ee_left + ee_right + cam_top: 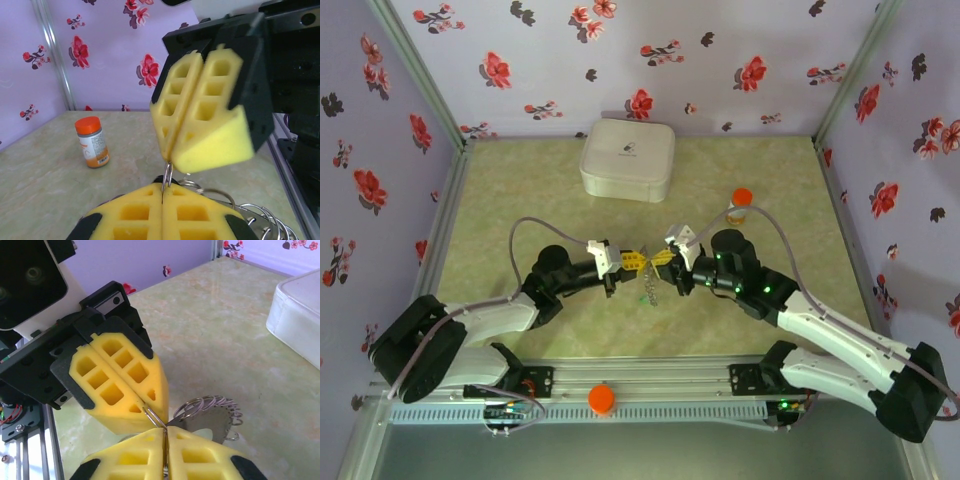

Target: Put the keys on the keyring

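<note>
Over on the left, the left arm reaches inward across the pale green table [520, 190], and the left gripper [632, 262] sits at the middle of the workspace, held up off the surface. Its yellow foam pads [117, 382] are pressed flat together, and a thin wire loop [154, 416] is pinched in the seam between them at the tips. On the rail below the arms sits a small orange round object [601, 398]. Behind the left gripper, against the back wall, a white rounded-square case [627, 160] rests on the table, well apart from both arms.

The wire loop bridges the short gap between the two grippers, which meet almost tip to tip. I cannot tell whether it is part of a key or of the ring.

The keyring [220, 416] hangs just beside and below that meeting point. It is a grey flat piece with a toothed edge, with several coils of bright wire bunched against it. From the left wrist the same coils show just beside the left gripper's pads. From above it reads as a pale silvery dangle under the fingertips, with the wire coils showing.

The right gripper [661, 259] comes in from the right, facing the left one. It is likewise clenched, with the other end of the wire loop caught in its closed seam.

Further right and back, an orange-capped bottle [740, 203] stands upright on the table, apart from the grippers.
</note>
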Robot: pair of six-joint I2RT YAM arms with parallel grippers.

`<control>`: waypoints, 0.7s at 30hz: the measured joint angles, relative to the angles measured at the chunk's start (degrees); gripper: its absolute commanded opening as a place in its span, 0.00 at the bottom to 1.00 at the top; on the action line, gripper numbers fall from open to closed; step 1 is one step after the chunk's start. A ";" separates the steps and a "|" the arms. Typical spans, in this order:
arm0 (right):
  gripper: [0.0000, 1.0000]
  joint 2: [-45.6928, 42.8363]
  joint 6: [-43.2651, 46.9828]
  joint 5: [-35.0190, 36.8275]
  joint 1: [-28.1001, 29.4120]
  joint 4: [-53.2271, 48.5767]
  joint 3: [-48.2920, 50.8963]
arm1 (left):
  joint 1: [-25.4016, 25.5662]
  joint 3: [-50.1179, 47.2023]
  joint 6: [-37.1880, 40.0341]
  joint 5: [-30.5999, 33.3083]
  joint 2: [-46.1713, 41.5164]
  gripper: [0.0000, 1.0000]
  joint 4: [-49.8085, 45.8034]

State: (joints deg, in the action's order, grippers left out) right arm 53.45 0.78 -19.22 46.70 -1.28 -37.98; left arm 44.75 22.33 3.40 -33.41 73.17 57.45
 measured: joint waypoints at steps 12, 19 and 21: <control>0.03 0.24 -0.02 0.63 -0.07 1.51 1.01 | 0.00 -0.66 -0.74 0.42 -0.59 0.00 0.63; 0.19 0.17 -2.71 -2.01 -1.36 7.06 4.26 | 0.00 -0.87 -2.97 0.42 -0.22 0.00 1.51; 0.25 -0.20 -2.75 -2.45 -1.44 7.08 4.42 | 0.00 -0.85 -3.21 0.33 -0.20 0.00 2.89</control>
State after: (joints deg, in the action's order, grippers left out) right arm 53.25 -1.98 -21.67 45.25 5.80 -33.56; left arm 44.75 21.47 0.19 -33.08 72.97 60.34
